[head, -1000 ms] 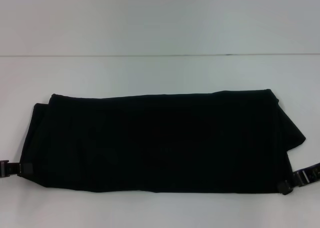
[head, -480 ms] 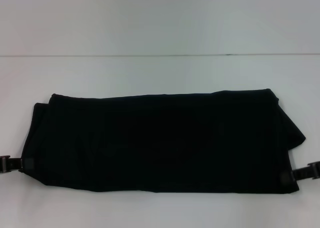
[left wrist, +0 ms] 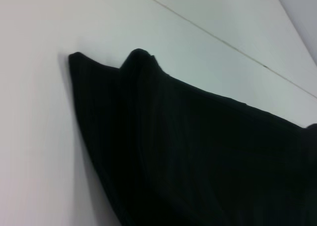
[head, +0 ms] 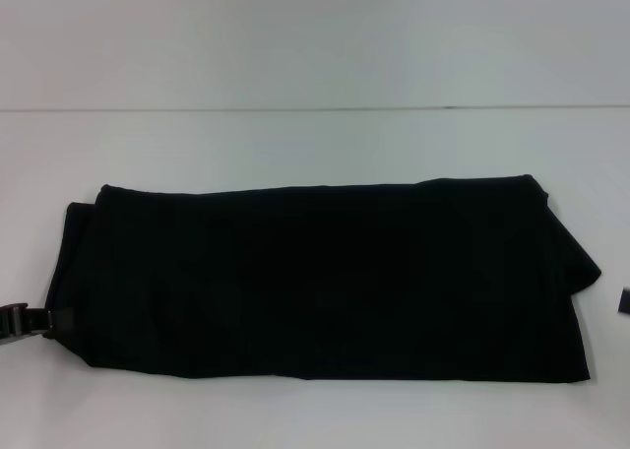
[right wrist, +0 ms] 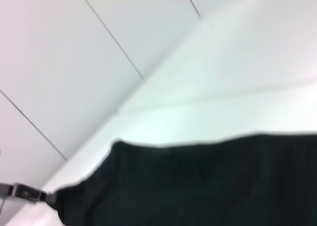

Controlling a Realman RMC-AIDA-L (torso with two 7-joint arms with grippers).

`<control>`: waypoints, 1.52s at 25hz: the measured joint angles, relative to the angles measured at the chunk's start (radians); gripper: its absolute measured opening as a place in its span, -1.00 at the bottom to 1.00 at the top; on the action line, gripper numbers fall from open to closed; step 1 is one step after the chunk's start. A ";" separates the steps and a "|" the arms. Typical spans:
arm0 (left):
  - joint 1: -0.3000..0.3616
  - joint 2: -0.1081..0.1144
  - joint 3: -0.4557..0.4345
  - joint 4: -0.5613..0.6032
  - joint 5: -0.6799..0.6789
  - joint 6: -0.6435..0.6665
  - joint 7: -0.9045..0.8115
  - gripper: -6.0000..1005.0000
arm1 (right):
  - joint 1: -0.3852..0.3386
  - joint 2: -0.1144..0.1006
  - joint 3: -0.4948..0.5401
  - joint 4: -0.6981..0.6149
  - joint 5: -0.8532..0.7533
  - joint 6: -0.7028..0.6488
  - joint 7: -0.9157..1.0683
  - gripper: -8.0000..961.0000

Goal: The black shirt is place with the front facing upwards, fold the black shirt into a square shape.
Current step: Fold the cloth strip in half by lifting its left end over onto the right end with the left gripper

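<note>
Left gripper [head: 39,319] is sitting at 9 o'clock, touching the near-left corner of the black shirt [head: 315,282], a large plain soft cloth tee now lying as a wide band; it's clamping the hem. Shirt is lying mid white desk [head: 315,144], long axis running 9 to 3, front print not showing. Right gripper [head: 624,301] is barely poking in at 3 o'clock, apart from the cloth, state unclear. Left arm is nearer. Judging next fold needs an end carried across the long axis. Nothing is obstructing.
</note>
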 joint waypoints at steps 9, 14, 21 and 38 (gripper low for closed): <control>0.006 0.000 -0.028 -0.013 -0.039 -0.023 -0.043 -0.98 | -0.027 0.093 -0.006 0.081 -0.010 0.041 -0.334 0.89; 0.001 0.004 -0.028 -0.022 -0.033 -0.029 -0.075 -0.98 | -0.037 0.101 0.014 0.091 -0.003 0.053 -0.370 0.97; 0.001 0.006 -0.018 -0.020 -0.008 -0.073 -0.110 -0.97 | -0.036 0.108 0.073 0.093 0.002 0.046 -0.387 0.97; -0.021 0.030 -0.023 0.018 0.092 -0.124 -0.127 -0.98 | -0.027 0.119 0.092 0.101 0.056 0.055 -0.399 0.97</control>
